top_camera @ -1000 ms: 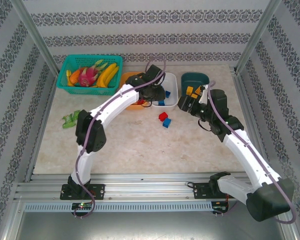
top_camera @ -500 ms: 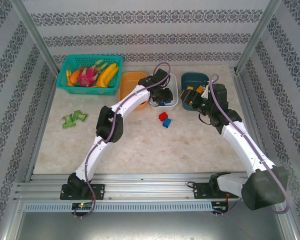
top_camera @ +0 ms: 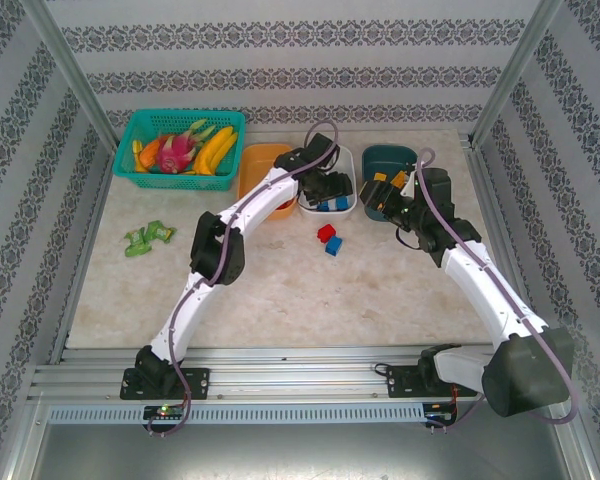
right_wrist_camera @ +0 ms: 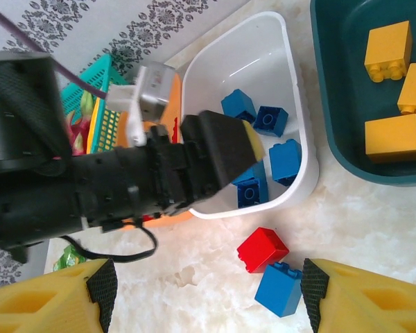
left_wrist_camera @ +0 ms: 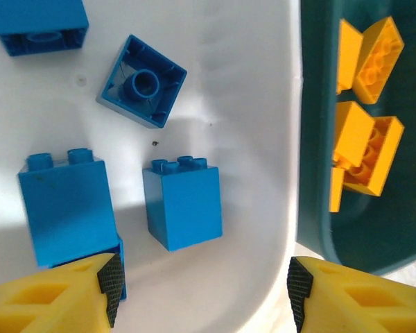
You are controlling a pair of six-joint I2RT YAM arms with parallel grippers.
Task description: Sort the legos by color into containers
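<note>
Open and empty, my right gripper [right_wrist_camera: 206,284] faces the loose red brick [right_wrist_camera: 262,248] and blue brick [right_wrist_camera: 281,289], framed between its fingers. My left gripper [left_wrist_camera: 202,281] hangs open over the white bin [left_wrist_camera: 260,104].

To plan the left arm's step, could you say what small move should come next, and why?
Probably lift the left gripper clear of the white bin: its jaws stand open and empty over blue bricks lying inside, while a red brick lies on the table.
</note>
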